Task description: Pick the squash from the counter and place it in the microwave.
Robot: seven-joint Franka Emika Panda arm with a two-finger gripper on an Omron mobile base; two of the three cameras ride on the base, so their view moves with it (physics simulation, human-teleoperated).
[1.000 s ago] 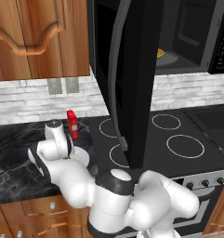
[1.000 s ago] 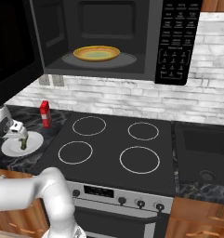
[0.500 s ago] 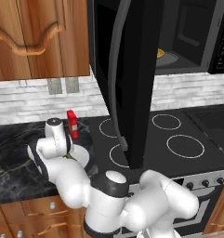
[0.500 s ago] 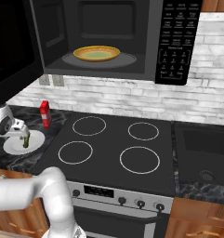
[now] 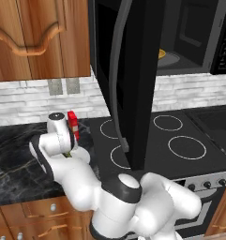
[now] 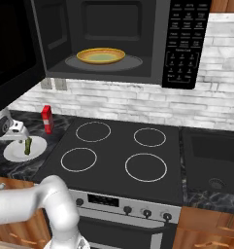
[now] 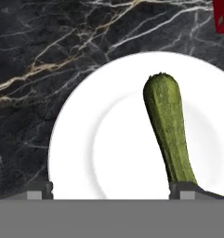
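The dark green squash (image 7: 169, 131) lies on a white plate (image 7: 104, 153) on the black marble counter (image 7: 34, 51). My gripper (image 7: 113, 191) hangs open just above the plate. One fingertip (image 7: 187, 190) is over the squash's near end, the other stands over the plate's rim. From the right base view, the gripper (image 6: 20, 137) hovers beside the squash (image 6: 27, 146) at the far left. The left base view has the squash (image 5: 67, 153) peeking out under the hand. The microwave (image 6: 108, 44) above the stove stands open, its tall black door (image 5: 128, 70) swung out.
A red bottle (image 6: 47, 119) stands on the counter just behind the plate (image 6: 14, 153). A yellow dish (image 6: 101, 56) sits inside the microwave. The black stovetop (image 6: 118, 155) lies to the right of the plate, with a sink (image 6: 213, 160) beyond it. Wooden wall cabinets (image 5: 34, 37) hang at the upper left.
The hand has barely shifted above the plate. The gripper stays open and the squash has moved slightly.
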